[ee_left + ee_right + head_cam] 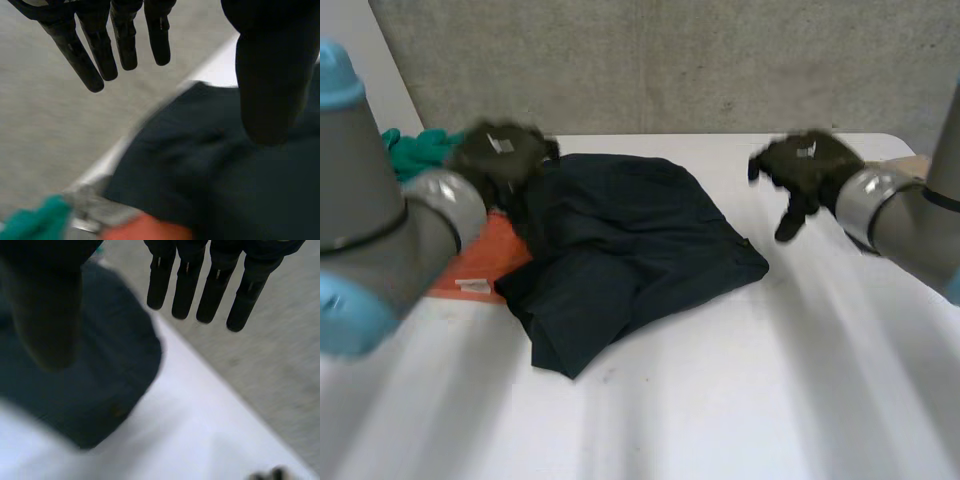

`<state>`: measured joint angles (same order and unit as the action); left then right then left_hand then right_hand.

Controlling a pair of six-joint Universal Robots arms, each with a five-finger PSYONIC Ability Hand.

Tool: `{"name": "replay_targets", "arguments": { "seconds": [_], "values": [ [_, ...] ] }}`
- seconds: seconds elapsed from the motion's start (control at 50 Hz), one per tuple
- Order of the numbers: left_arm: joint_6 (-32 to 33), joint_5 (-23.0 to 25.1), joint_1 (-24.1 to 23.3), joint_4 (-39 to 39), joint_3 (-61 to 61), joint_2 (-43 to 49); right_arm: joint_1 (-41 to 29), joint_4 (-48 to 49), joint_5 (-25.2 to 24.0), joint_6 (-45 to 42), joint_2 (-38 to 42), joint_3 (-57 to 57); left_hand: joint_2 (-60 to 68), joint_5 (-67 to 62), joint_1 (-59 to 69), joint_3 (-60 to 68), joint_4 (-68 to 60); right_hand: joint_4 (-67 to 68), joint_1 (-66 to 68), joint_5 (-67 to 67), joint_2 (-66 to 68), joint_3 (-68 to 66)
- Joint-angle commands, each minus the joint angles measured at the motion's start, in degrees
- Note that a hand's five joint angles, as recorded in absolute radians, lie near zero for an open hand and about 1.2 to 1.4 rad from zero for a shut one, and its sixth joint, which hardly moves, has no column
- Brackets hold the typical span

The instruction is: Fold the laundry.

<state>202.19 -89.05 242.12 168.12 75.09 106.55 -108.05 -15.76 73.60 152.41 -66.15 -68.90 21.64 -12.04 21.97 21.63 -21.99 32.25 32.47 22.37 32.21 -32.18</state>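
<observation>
A dark navy garment [630, 250] lies crumpled on the white table [740, 380], left of the middle. My left hand [500, 155] hovers over its far left corner with straight, spread fingers [100, 45] and holds nothing; the garment [210, 180] lies below its thumb. To the right of the garment my right hand [805, 170] hangs above bare table. Its fingers [215, 280] are straight and empty, and the garment's rounded edge [100, 370] lies under its thumb side.
An orange cloth [480, 255] lies partly under the garment's left side, also seen beside it [145, 230]. A green cloth [420, 150] sits at the far left by the wall [35, 225]. A tan object [910, 165] rests at the far right edge.
</observation>
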Motion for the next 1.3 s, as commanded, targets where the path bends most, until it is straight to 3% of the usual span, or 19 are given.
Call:
{"name": "replay_targets", "arguments": {
  "seconds": [0.02,0.14,0.3,0.46,0.66,0.96,1.04,1.06,1.08,1.12,1.2,1.3],
  "values": [
    [-0.39,5.90,-5.86,-5.43,13.14,-2.40,1.79,-2.17,-7.94,-6.33,-1.61,-12.39,14.28,-13.88,13.95,14.29,-13.92,15.42,15.19,15.30,15.46,-15.49],
    [-0.39,5.73,-8.33,-5.61,16.93,1.99,1.09,0.29,-9.26,-9.24,1.72,-17.32,20.87,-20.47,20.54,20.88,-20.52,19.64,19.41,19.51,19.68,-19.70],
    [-0.39,-0.15,-6.14,-1.39,12.72,10.96,-2.69,9.78,-8.38,-7.04,10.42,-14.51,17.01,-16.61,16.68,17.02,-16.66,18.29,18.07,18.17,18.33,-18.36],
    [1.28,-8.07,-3.67,8.71,8.76,12.54,-6.03,27.17,-4.70,-2.30,15.08,-10.12,5.90,-5.50,5.57,5.91,-5.54,-2.72,-2.94,-2.84,-2.68,2.65],
    [6.98,-8.60,-1.56,16.88,4.28,17.37,-9.54,32.81,4.97,-2.11,22.63,-2.48,2.70,-2.30,2.37,2.72,-2.35,-5.93,-6.16,-6.05,-5.89,5.86],
    [12.35,-8.42,0.72,20.76,-1.97,23.35,-12.89,37.38,8.67,-4.23,30.99,6.49,3.71,-3.31,3.38,3.72,-3.35,1.96,1.74,1.84,2.00,-2.03],
    [12.53,-7.81,1.16,20.06,-3.28,25.20,-13.50,39.75,10.07,-4.67,32.14,7.90,12.08,-11.68,11.75,12.10,-11.73,23.60,23.38,23.48,23.65,-23.67],
    [12.53,-7.28,1.25,19.36,-3.46,25.29,-13.50,40.37,10.77,-4.41,31.96,8.25,24.94,-24.54,24.61,24.96,-24.59,39.66,39.43,39.54,39.70,-39.73],
    [12.62,-7.02,1.34,19.01,-3.55,25.29,-13.50,40.55,11.30,-4.40,31.79,8.25,34.40,-34.00,34.07,34.41,-34.05,47.67,47.44,47.55,47.71,-47.74],
    [12.62,-6.66,1.43,18.04,-3.64,24.68,-13.42,40.73,12.44,-4.14,30.74,8.17,58.24,-57.84,57.91,58.26,-57.89,47.75,47.53,47.63,47.79,-47.82],
    [12.01,-7.45,1.69,14.01,-3.46,17.50,-12.72,38.89,15.26,-2.65,23.47,6.24,58.36,-57.96,58.03,58.37,-58.01,47.75,47.53,47.63,47.79,-47.82],
    [7.97,-7.90,2.22,8.55,-3.64,4.66,-9.90,34.59,14.47,-0.36,12.12,5.09,58.36,-57.96,58.03,58.37,-58.01,47.75,47.53,47.63,47.79,-47.82]
  ]
}}
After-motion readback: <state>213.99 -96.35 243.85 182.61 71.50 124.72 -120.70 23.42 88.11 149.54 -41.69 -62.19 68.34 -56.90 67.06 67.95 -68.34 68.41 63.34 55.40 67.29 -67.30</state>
